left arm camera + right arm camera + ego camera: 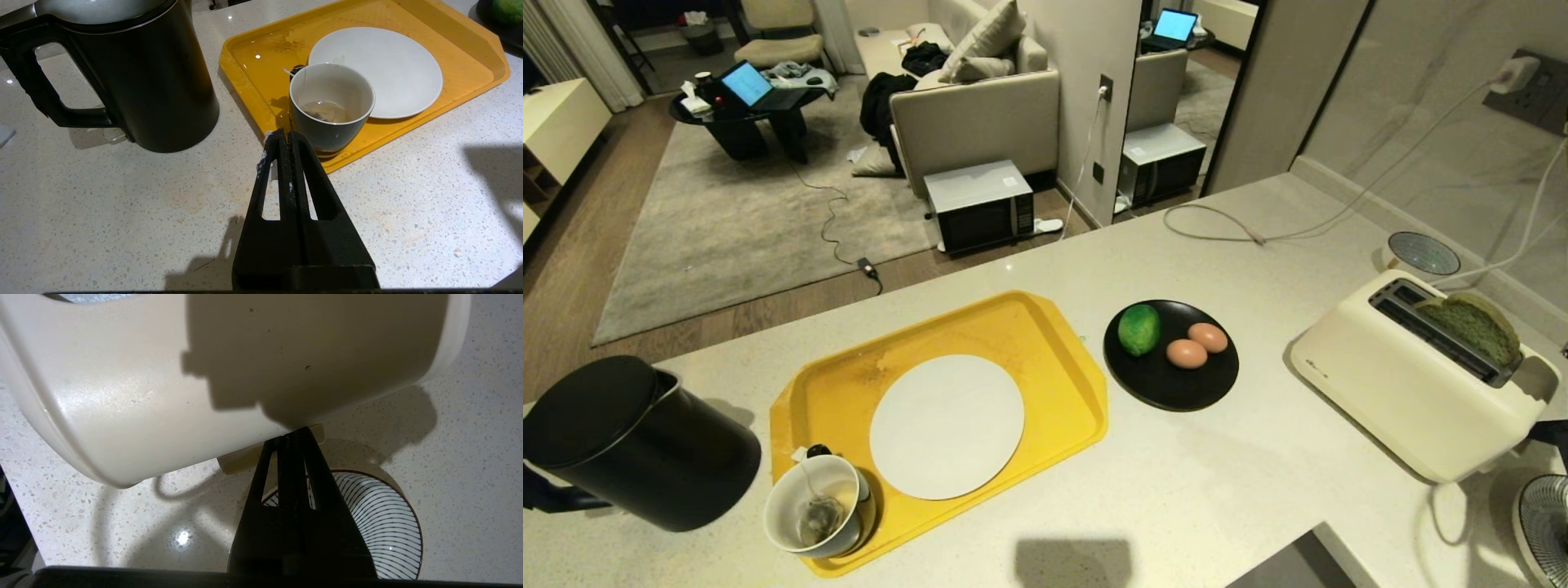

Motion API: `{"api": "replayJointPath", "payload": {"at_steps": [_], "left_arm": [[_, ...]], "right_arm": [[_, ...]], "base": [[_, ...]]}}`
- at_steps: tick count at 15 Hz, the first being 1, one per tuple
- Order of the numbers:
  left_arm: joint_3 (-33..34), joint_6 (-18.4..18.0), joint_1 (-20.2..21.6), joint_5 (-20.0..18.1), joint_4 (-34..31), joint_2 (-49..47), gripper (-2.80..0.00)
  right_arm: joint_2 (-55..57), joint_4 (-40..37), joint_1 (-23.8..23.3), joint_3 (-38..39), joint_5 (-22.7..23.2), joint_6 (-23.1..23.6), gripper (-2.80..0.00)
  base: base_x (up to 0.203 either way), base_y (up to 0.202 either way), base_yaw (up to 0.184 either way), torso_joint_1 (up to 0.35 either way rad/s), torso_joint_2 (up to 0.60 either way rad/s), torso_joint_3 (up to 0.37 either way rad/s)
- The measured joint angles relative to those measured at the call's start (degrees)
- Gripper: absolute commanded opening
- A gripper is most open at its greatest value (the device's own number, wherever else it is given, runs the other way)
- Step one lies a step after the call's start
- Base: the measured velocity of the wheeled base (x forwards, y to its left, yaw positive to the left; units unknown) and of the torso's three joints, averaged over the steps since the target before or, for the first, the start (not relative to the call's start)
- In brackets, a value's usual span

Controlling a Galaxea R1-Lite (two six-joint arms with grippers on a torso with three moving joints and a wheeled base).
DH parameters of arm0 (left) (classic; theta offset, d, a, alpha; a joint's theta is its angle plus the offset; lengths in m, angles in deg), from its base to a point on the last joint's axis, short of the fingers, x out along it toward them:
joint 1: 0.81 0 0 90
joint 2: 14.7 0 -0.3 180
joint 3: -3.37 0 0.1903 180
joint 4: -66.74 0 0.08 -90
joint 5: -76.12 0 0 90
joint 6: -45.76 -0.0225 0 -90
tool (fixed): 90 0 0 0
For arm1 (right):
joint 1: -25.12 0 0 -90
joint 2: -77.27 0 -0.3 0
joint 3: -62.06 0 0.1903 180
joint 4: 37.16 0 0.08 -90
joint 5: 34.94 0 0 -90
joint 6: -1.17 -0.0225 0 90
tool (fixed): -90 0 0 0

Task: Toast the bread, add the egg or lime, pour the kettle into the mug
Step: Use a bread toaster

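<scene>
Striped bowl [380, 522] beside toaster [1413, 384]

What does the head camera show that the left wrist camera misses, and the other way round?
Only the head view shows the cream toaster with the green bread sticking out of a slot, two brown eggs on the black plate, and the living room beyond the counter.

Only the left wrist view shows the left gripper, jaws shut, hanging over the counter near the mug.

Both show the black kettle, the mug holding a tea bag, the white plate, the yellow tray and the lime.
</scene>
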Motion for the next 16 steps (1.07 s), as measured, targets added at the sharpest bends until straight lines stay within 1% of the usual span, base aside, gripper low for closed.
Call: {"api": "replayJointPath", "payload": {"at_steps": [8, 16], "left_arm": [[0.00, -0.02, 0.00, -0.03, 0.02, 0.00, -2.80], [0.00, 0.00, 0.00, 0.00, 0.02, 0.00, -2.80]], "right_arm": [[0.21, 0.13, -0.64, -0.77, 0.19, -0.15, -2.80], [1.27, 0.27, -3.35, -1.50, 0.95, -0.36, -2.80]], "base": [[0.000, 0.000, 0.000, 0.000, 0.00, 0.000], [0.000, 0.000, 0.000, 0.000, 0.00, 0.000]]}}
